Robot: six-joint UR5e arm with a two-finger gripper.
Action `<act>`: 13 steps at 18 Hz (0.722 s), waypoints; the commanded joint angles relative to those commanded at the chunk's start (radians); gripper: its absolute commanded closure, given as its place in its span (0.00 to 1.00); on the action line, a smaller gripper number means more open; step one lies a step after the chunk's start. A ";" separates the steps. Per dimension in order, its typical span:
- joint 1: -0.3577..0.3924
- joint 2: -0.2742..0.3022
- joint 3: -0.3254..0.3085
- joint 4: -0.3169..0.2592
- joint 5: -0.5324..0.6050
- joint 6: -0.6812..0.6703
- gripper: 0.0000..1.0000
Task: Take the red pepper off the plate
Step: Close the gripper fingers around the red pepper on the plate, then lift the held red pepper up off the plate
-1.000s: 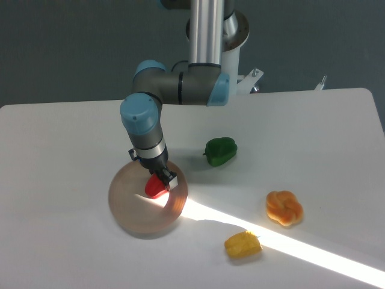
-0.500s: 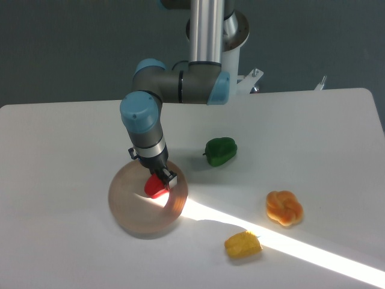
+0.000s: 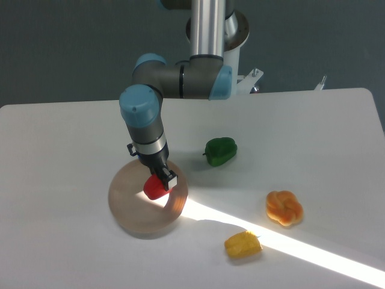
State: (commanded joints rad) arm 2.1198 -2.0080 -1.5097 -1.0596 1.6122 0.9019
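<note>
The red pepper (image 3: 154,189) is small and glossy. It sits in my gripper (image 3: 161,181), just above the middle of the plate (image 3: 129,205). The plate is a round beige-pink disc at the centre left of the table. My gripper points down over the plate and is shut on the red pepper. The pepper's stem is hidden by the fingers.
A green pepper (image 3: 220,150) lies right of the plate. A knotted bread roll (image 3: 284,208) and a yellow piece (image 3: 243,245) lie at the front right, along a bright strip of sunlight. The arm's base stands at the back centre.
My gripper has risen a little with the red pepper in it, and the wrist has moved slightly up and left. The other things have not moved.
</note>
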 joint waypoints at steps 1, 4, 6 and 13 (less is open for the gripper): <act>0.006 0.000 0.028 -0.032 0.000 0.011 0.50; 0.044 0.000 0.109 -0.118 0.000 0.083 0.51; 0.071 -0.006 0.157 -0.158 0.000 0.123 0.51; 0.196 -0.011 0.226 -0.192 -0.002 0.351 0.51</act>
State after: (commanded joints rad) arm 2.3161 -2.0187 -1.2840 -1.2517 1.6107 1.2529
